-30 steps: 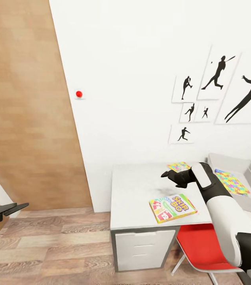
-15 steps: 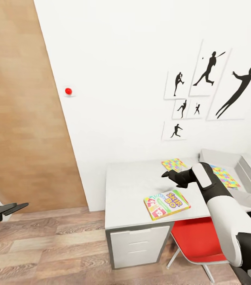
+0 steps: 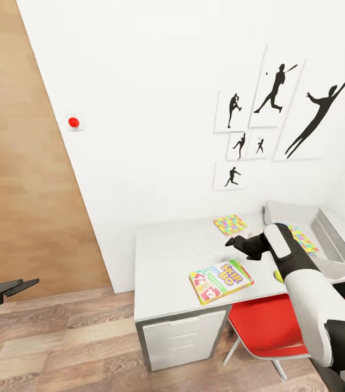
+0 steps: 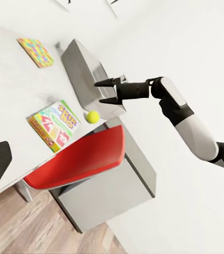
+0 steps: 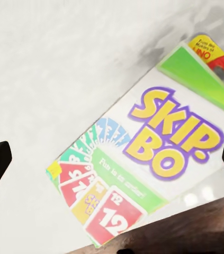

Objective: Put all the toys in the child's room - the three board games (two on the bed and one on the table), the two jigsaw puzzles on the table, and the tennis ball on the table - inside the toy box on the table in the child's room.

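Observation:
On the light-grey table (image 3: 167,256) the SKIP-BO board game (image 3: 220,280) (image 4: 53,125) (image 5: 149,174) lies flat near the front edge. One jigsaw puzzle (image 3: 230,224) (image 4: 35,52) lies near the wall. Another puzzle (image 3: 302,239) rests inside the grey toy box (image 3: 333,242) (image 4: 85,69). The tennis ball (image 3: 277,276) (image 4: 92,116) sits by the box's front. My right gripper (image 3: 232,241) (image 4: 104,91) (image 5: 112,159) hovers open above the table, looking down on the SKIP-BO box. My left gripper (image 3: 9,288) is held out far to the left over the floor, open and empty. The bed is out of view.
A red chair (image 3: 270,326) (image 4: 80,161) is tucked under the table beside pale drawers (image 3: 180,337). A white wall with black silhouette pictures (image 3: 270,109) backs the table. A wooden panel (image 3: 14,163) stands left, with wood floor (image 3: 58,348) below.
The whole view has shifted, so the table now sits further left in the picture and the tennis ball has come into sight. Both grippers keep their poses.

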### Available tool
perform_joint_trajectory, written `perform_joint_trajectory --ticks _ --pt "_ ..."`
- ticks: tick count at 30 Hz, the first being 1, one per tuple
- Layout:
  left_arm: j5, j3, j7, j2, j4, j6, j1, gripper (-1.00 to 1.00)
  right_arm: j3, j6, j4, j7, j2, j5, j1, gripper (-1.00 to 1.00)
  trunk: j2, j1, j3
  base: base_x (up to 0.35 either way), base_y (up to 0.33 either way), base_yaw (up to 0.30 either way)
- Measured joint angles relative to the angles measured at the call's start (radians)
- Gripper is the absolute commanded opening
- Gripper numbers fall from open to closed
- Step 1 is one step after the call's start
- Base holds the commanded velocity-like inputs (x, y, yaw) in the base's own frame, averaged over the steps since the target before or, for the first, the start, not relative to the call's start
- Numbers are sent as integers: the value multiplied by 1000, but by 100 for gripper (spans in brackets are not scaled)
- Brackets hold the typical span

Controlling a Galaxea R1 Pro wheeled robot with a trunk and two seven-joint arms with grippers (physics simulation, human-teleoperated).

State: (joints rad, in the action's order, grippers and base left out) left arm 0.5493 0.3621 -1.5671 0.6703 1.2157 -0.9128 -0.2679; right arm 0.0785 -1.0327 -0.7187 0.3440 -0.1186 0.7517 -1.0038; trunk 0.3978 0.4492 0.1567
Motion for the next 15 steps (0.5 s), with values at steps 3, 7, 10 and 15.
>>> perform_joint_trajectory --ticks 3,7,10,15 --pt "0 0 0 0 0 0 0 100 0 0 0 4 0 0 0 100 0 0 4 178 0 -129" --pt "0 0 0 0 -1 0 0 100 0 0 0 6 0 0 0 100 0 0 10 180 0 -129" --pt "2 0 0 0 -1 0 0 100 0 0 0 7 1 0 0 100 0 0 14 96 0 -129" --pt "3 0 0 0 -1 0 0 100 0 0 0 8 2 0 0 100 0 0 21 36 0 -129"
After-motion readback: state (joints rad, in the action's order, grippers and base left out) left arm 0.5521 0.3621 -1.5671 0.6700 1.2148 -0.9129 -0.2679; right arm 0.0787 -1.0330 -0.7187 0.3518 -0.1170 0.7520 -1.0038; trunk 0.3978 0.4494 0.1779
